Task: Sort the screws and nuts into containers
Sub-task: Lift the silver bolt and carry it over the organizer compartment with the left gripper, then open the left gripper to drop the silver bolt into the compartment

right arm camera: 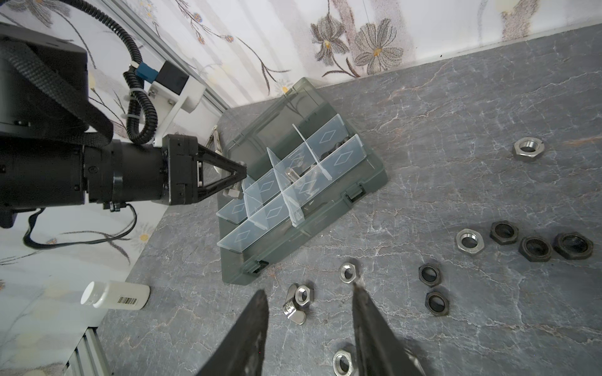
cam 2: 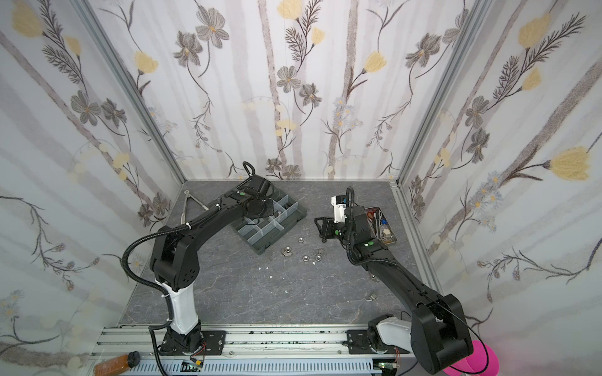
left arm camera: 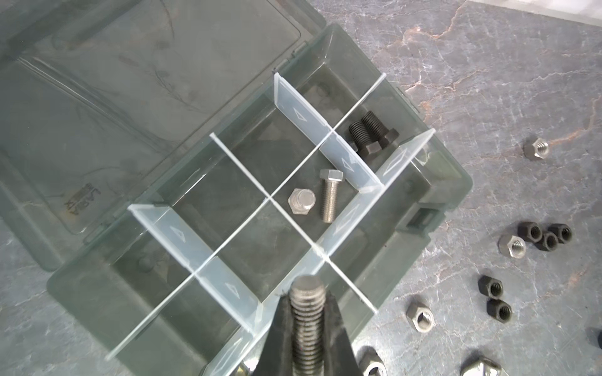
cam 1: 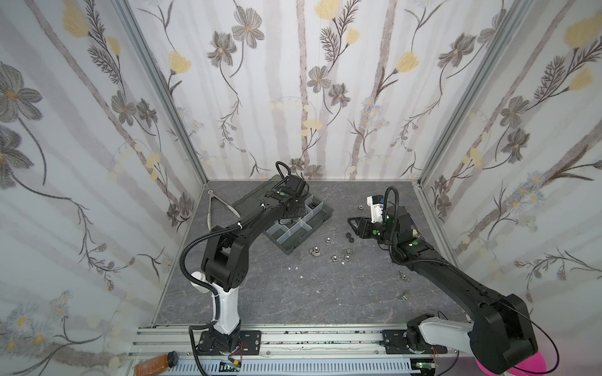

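While left hand [right arm camera: 241,175] pinches a silver screw [left arm camera: 308,312] over the box [left arm camera: 449,182], likely bound for its kind, right hand [right arm camera: 308,291] hangs spread above nuts [right arm camera: 348,272]; empty.

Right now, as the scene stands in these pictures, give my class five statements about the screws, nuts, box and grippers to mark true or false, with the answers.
1. The left gripper is shut on a silver screw. True.
2. The lid of the organizer box is closed. False: it lies open, flat beside the compartments.
3. Two black screws share one compartment. True.
4. The right gripper holds a black nut. False: its jaws are open and empty, above loose nuts on the table.
5. Silver and black screws lie mixed in one compartment. False: the two loose silver screws lie in the neighbouring compartment.
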`<state>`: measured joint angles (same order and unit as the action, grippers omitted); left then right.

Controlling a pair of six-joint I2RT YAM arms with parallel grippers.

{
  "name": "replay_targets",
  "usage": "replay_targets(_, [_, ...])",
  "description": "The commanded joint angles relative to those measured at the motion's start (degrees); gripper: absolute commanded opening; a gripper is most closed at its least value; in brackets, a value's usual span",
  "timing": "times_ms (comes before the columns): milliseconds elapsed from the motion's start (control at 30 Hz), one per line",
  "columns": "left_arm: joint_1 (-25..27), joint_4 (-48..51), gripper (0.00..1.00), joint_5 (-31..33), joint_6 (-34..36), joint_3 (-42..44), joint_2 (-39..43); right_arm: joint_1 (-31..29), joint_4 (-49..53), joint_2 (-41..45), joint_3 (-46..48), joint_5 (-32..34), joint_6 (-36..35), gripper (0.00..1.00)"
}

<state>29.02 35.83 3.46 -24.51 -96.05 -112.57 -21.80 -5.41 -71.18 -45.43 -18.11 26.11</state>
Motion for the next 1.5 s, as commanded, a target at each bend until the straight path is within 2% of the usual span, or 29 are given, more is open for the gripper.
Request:
replay_targets(0, [-0.3, -0.1, 0.05, -1.2, 0.7, -3.1, -2.9, -0.1, -1.5, -0.8, 0.1, -1.4, 0.3, 0.44])
replay_targets(500, [-1.6, 0.9, 0.05, -4.1, 0.6, -17.2, -17.3, 0.0, -0.4, -3.7, -0.2, -1.9, -0.6, 0.44])
replay_targets(733, [-1.6, 2.7, 0.12, -4.2, 0.9, -21.7, -21.0, 0.0, -0.7, -5.3, -0.3, -2.3, -0.9, 0.44])
replay_targets(967, [-1.7, 3.1, 0.31, -3.6, 1.2, -22.0, -20.1, 0.0, -0.6, -5.4, -0.5, -2.4, -0.8, 0.44])
replay_targets(1167, [-1.7, 3.5, 0.38, -3.4, 1.1, -21.3, -17.5, -0.2, 0.7, -4.7, -0.6, -2.2, -0.8, 0.45])
replay_targets(1267, [-1.7, 2.5, 0.42, -3.4, 0.9, -19.3, -14.5, -0.8, 2.2, -4.5, -1.1, -1.6, -1.2, 0.45])
replay_targets(1467, [-1.6, -0.5, 0.56, -3.5, 1.0, -13.2, -7.0, -2.5, 5.1, -4.8, -1.9, 0.4, -2.0, 0.47])
